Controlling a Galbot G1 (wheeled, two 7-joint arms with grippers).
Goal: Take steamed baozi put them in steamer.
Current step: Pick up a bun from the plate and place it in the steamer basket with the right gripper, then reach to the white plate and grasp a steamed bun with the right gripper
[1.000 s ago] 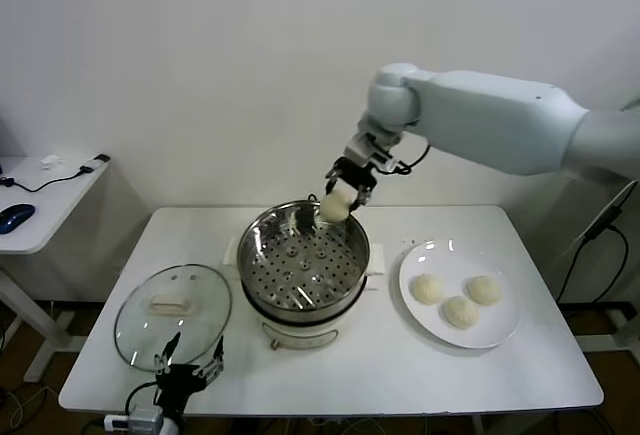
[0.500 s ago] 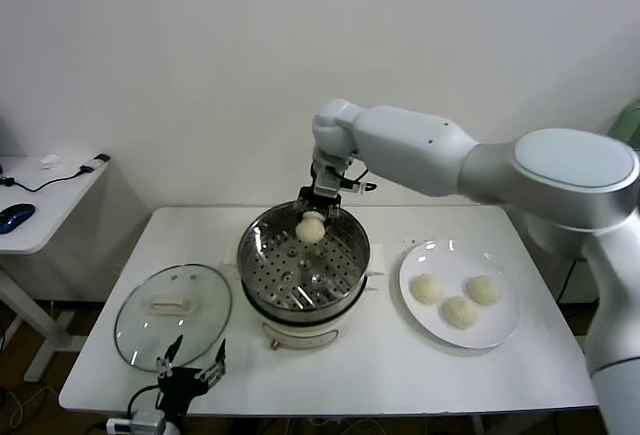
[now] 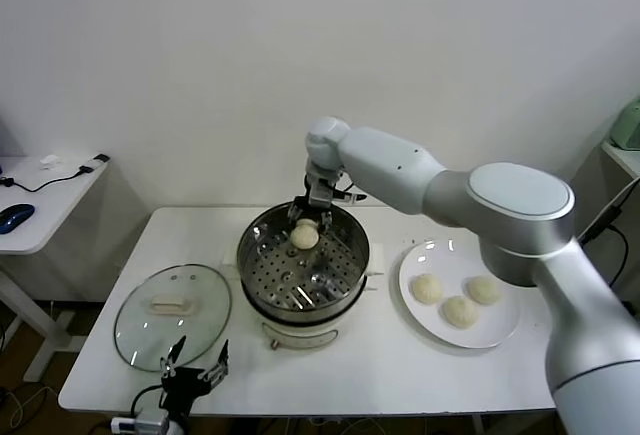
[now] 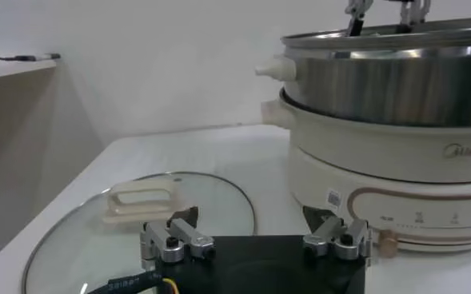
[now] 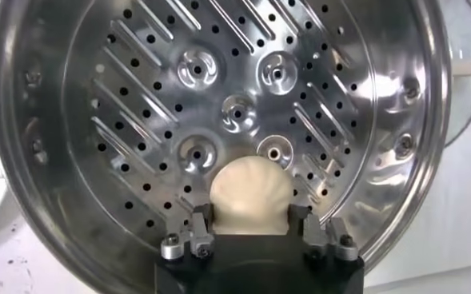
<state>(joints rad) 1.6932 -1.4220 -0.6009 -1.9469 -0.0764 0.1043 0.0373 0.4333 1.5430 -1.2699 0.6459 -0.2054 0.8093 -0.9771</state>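
My right gripper (image 3: 306, 221) is opening around one cream-white baozi (image 3: 305, 237) low inside the steel steamer (image 3: 352, 273), near its far rim. In the right wrist view the baozi (image 5: 249, 194) sits between the fingers (image 5: 200, 224) just above the perforated tray (image 5: 219, 96). Three more baozi (image 3: 459, 311) lie on the white plate (image 3: 500, 337) to the right of the steamer. My left gripper (image 3: 190, 369) is open and empty, parked at the table's front edge by the glass lid; in the left wrist view its fingers (image 4: 175, 240) are spread.
The glass lid (image 3: 140, 335) with a cream handle lies flat to the left of the steamer and shows in the left wrist view (image 4: 211, 200). The steamer's white base (image 4: 395, 192) stands close ahead of the left gripper. A side table (image 3: 40, 205) stands at the far left.
My right gripper has carried the baozi leftward over the steamer's rim and lowered it into the pot. The left arm has not moved.
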